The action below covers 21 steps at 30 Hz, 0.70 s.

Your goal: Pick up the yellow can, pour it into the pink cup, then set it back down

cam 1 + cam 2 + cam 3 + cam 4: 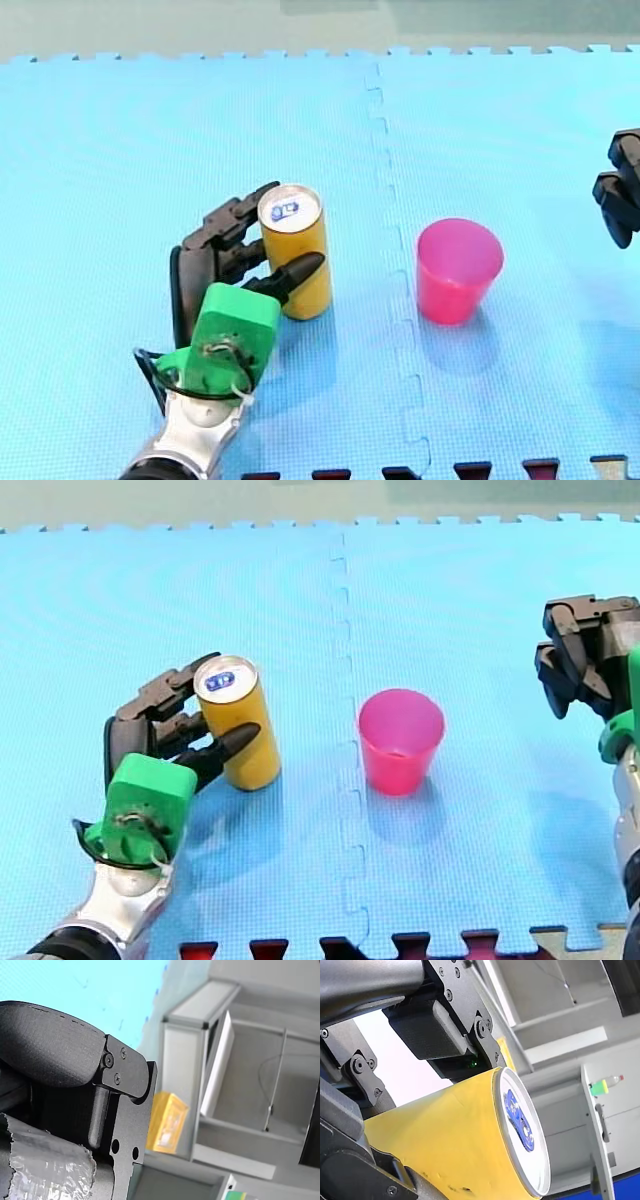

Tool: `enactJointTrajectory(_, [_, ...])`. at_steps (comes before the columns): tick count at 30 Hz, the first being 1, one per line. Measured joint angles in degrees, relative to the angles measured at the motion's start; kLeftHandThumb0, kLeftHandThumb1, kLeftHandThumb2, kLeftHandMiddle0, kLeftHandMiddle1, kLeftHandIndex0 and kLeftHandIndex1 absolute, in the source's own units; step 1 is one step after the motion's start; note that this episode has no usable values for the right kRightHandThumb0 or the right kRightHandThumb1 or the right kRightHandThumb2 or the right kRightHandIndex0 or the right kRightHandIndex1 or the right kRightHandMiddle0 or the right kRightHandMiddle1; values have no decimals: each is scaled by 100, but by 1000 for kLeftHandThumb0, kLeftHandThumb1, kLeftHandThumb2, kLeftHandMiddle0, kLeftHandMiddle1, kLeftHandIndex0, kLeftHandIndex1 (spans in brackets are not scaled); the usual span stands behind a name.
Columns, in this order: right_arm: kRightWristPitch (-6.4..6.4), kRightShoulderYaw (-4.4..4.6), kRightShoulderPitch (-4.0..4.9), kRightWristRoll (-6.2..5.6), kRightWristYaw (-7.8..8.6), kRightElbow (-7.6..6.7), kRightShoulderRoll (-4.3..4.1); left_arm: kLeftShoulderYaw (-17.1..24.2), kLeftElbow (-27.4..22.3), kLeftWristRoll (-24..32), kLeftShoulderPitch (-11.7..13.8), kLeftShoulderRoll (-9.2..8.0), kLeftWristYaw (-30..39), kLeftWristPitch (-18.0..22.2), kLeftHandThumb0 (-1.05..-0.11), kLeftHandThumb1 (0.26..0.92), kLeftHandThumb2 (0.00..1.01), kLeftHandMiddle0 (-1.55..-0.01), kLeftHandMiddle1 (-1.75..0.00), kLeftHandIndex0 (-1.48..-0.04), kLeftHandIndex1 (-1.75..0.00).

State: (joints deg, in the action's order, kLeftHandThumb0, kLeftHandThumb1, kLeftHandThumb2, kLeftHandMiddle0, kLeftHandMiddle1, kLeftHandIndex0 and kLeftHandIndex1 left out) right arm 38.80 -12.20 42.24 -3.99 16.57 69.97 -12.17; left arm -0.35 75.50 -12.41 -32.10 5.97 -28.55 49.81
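1. Fingers (pixel 235 222) of the left hand (pixel 215 275) wrap the yellow can (pixel 297 262) at mid-height, thumb across its front.
2. The can stands on the blue foam mat (pixel 120 150), apart from the pink cup (pixel 458 272).
3. It looks smooth, slippery and thin-walled, so a firm mid-body hold suits it.
4. The right hand (pixel 585 655) is near the mat's right edge.

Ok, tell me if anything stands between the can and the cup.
Nothing visible does: only bare mat lies between the can, held by the left hand, and the cup. The right hand is off to the right.
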Motion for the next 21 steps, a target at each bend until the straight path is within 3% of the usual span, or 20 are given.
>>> enactJointTrajectory(10, [-71,-48,0,-55,68,3,-2,178,1,97,6,25,281,19,-351,775,1,-1288,-4,-1175,0])
enactJointTrajectory(21, [-115,-43,2,-56,52,-6,4,125,1,-96,5,-10,135,22,-350,778,1,-1284,-1,-1175,0])
